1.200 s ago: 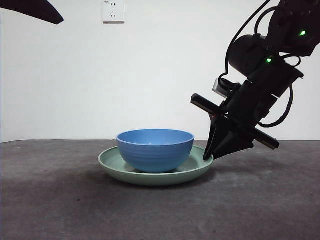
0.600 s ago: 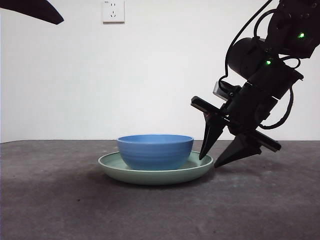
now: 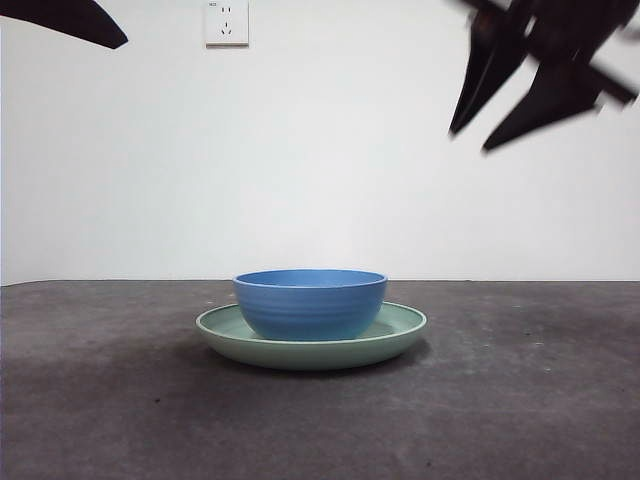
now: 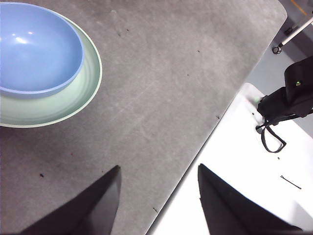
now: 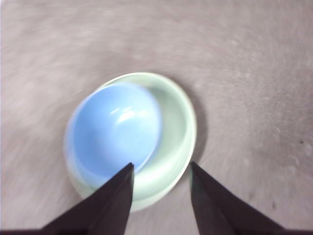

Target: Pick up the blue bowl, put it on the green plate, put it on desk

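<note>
The blue bowl (image 3: pixel 310 303) sits inside the green plate (image 3: pixel 405 330), which rests flat on the desk (image 3: pixel 520 400). My right gripper (image 3: pixel 470 135) is open and empty, high at the top right, well above and to the right of the plate. Its wrist view is blurred and looks down on the bowl (image 5: pixel 116 129) in the plate (image 5: pixel 178 122) beyond its jaw tips (image 5: pixel 160 166). My left gripper (image 4: pixel 159 169) is open and empty, off to the side near the desk edge; its wrist view shows the bowl (image 4: pixel 36 49) and plate (image 4: pixel 73 100).
A white wall with a power socket (image 3: pixel 226 22) stands behind the desk. The left arm shows as a black tip (image 3: pixel 70 22) at the top left corner. A white surface with a black device (image 4: pixel 288 98) lies beyond the desk edge.
My right gripper opened, let go of the plate's right rim and rose fast to the top right. The plate and bowl settled flat on the desk.
</note>
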You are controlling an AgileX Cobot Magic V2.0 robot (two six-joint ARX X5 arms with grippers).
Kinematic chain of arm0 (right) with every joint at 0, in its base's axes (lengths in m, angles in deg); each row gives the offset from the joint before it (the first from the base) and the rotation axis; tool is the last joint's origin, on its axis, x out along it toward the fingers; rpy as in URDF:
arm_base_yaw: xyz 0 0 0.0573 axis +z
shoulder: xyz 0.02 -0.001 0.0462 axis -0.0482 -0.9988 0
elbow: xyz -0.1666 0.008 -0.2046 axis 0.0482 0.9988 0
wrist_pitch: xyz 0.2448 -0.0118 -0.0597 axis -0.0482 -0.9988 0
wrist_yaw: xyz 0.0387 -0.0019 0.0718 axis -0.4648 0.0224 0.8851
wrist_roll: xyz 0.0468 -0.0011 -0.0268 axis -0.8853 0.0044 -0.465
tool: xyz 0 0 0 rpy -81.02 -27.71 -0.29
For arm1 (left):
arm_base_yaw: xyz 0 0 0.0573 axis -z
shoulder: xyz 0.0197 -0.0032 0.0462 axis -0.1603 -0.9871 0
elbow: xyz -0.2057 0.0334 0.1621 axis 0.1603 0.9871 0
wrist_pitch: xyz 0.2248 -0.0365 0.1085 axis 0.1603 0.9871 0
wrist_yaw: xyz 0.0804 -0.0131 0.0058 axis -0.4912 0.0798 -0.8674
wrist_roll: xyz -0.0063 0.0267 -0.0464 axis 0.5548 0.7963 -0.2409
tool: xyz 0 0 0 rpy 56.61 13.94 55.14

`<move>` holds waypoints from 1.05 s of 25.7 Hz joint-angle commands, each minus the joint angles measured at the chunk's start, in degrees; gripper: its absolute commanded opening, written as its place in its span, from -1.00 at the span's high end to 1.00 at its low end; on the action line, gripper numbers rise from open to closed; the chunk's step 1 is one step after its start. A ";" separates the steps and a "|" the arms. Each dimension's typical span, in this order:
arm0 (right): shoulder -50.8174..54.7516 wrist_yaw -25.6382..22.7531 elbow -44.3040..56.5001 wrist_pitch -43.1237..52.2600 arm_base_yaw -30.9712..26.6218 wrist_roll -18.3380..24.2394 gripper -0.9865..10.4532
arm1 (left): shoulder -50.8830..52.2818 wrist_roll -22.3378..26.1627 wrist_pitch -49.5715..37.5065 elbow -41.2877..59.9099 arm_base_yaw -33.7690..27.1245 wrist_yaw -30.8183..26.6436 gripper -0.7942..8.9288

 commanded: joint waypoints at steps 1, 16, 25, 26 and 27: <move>5.81 0.39 -1.05 -6.51 1.57 4.90 0.51 | -0.26 0.09 -0.63 -0.46 0.33 0.26 0.32; 24.98 1.25 3.02 -23.85 12.20 6.14 0.51 | -0.26 -0.13 -0.35 -0.46 0.33 0.26 0.32; 27.12 1.22 4.39 -26.69 14.53 6.16 0.51 | -0.26 -0.15 -0.24 -0.46 0.33 0.26 0.32; 27.08 1.20 4.39 -26.64 14.53 6.14 0.51 | -0.26 -0.15 -0.15 -0.46 0.33 0.26 0.32; 27.08 1.20 4.39 -26.62 14.53 6.16 0.51 | -0.26 -0.15 -0.09 -0.46 0.33 0.26 0.32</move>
